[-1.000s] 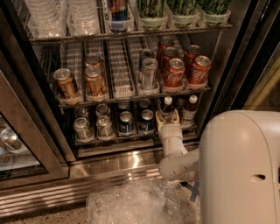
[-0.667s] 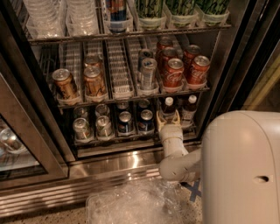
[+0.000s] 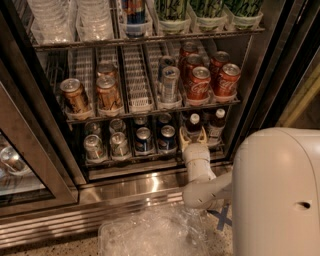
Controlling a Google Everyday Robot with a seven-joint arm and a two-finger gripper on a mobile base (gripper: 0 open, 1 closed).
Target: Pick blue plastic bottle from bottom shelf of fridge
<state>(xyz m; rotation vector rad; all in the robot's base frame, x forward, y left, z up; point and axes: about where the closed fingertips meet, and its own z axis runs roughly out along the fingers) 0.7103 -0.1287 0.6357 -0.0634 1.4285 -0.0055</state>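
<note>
Tool: the tool (image 3: 193,136) sits low at the front of the fridge (image 3: 256,65), at the right end of the bottom shelf (image 3: 131,169), on a cream wrist reaching in from the robot's white body (image 3: 277,195).
Tool state: fingers spread, one tip on each side of the bottle's lower part; whether they touch it is hard to make out.
Blue plastic bottle: the blue plastic bottle (image 3: 194,125) stands upright on the bottom shelf with a white cap and dark contents. Its label cannot be read and its base is hidden behind the tool.
Neighbour: a second capped bottle (image 3: 216,124) stands just to its right.
Readable brands: red Coca-Cola cans (image 3: 200,83) on the rack above; blue Pepsi cans (image 3: 167,138) just left of the bottle.
Unreadable: silver cans (image 3: 93,146) at the left of the bottom shelf and brown cans (image 3: 75,95) above them.
Cut off: green-labelled containers (image 3: 172,10) on the top rack run out of frame.
Floor: crumpled clear plastic (image 3: 150,234) lies below the fridge base.
</note>
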